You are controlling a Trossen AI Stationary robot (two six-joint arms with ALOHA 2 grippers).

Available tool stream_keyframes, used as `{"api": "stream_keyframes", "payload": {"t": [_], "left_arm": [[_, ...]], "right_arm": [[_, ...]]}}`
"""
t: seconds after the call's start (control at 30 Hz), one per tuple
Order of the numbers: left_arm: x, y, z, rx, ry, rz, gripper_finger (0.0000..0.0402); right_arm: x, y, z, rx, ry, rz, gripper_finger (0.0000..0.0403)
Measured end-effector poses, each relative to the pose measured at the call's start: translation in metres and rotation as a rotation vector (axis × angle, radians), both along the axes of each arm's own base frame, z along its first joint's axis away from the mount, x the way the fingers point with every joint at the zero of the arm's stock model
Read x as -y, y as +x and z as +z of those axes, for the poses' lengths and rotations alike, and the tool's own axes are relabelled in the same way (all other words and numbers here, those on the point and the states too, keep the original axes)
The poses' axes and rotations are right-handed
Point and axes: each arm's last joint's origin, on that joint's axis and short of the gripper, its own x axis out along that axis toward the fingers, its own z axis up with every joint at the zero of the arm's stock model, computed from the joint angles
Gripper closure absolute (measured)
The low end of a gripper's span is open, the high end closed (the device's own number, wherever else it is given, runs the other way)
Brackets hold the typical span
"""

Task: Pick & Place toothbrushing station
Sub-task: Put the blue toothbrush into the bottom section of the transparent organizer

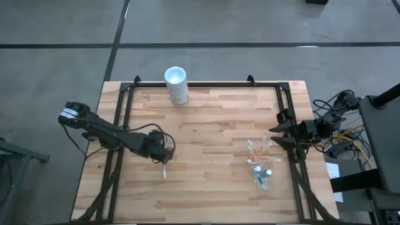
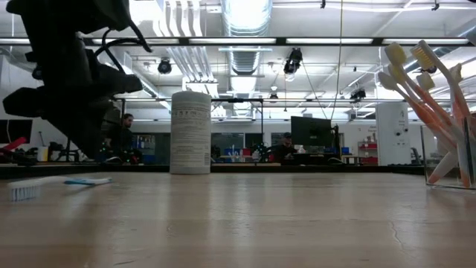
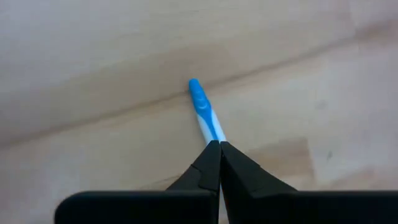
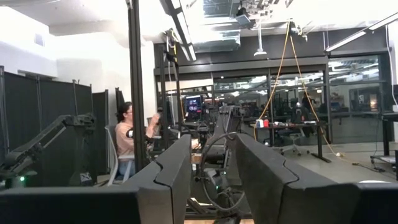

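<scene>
Left gripper (image 3: pixel 219 148) fingers pinched shut above blue-and-white toothbrush (image 3: pixel 202 109), handle end poking out ahead, lying on desk (image 1: pixel 212 119). Lift level; carry to clear cup (image 1: pixel 261 170). Right gripper (image 4: pixel 211 168) parked, fingers parted, empty.

A large open robotics lab or workshop, with a wooden-topped bench (image 1: pixel 206 144) in a black metal frame (image 1: pixel 206 84) standing on a bare grey concrete floor (image 1: pixel 250 25). Overhead run exposed silver ducts (image 2: pixel 247 15), pipes and long strip lights (image 2: pixel 297 41). Beyond the bench, computer monitors (image 2: pixel 311 132) and cluttered workstations fill the room, and a seated person (image 4: pixel 127 140) works at a screen beside dark partition panels (image 4: pixel 37 124). Loose cables (image 1: pixel 340 134) trail from equipment at the bench's edge.
</scene>
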Motion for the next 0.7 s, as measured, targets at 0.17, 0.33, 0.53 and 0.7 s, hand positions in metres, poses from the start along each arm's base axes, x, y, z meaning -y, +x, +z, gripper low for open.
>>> {"api": "stream_keyframes", "payload": {"t": [0.17, 0.33, 0.53, 0.7], "left_arm": [[0.009, -0.002, 0.000, -0.048, -0.002, -0.229, 0.0396], [0.030, -0.007, 0.000, -0.033, -0.051, -0.350, 0.0398], [0.060, -0.015, -0.001, 0.018, -0.016, -0.640, 0.0398], [0.070, -0.026, -0.018, 0.072, 0.052, -0.779, 0.0399]], "right_arm": [[0.000, 0.000, 0.000, 0.000, 0.000, 0.000, 0.0275], [0.000, 0.000, 0.000, 0.000, 0.000, 0.000, 0.0270], [0.000, 0.000, 0.000, 0.000, 0.000, 0.000, 0.0277], [0.000, 0.000, 0.000, 0.000, 0.000, 0.000, 0.0284]]}}
